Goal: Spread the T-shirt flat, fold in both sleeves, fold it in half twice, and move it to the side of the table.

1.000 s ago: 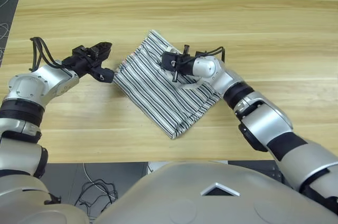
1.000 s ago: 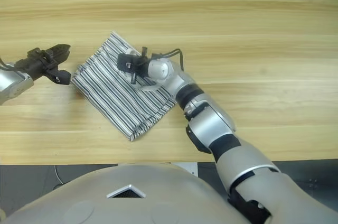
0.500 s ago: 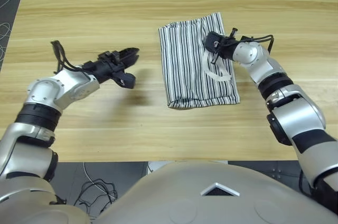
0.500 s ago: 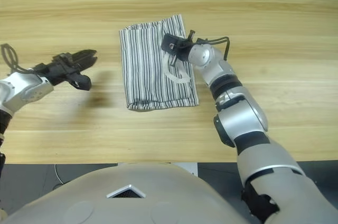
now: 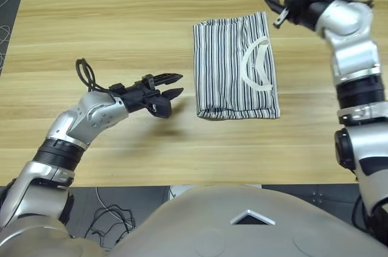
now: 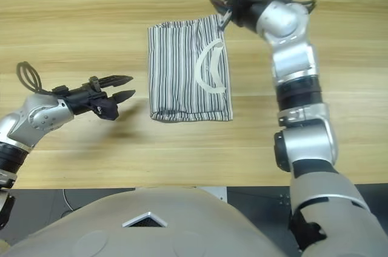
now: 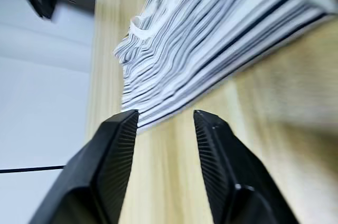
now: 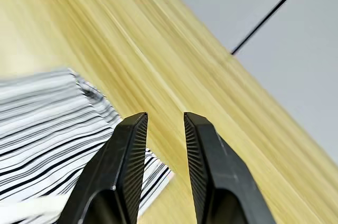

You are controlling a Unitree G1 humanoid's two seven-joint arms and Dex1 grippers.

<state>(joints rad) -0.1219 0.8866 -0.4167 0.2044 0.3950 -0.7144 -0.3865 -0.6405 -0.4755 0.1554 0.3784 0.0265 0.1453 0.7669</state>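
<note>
Wooden tabletop holds the folded T-shirt, long side pointing away from the robot. Left fingers, open and empty, point at its near left edge. Right fingers, also open, are by its far right corner.

text: none readable | sign: none; the white crescent on the striped T-shirt is its neckband — no letters or numbers
</note>
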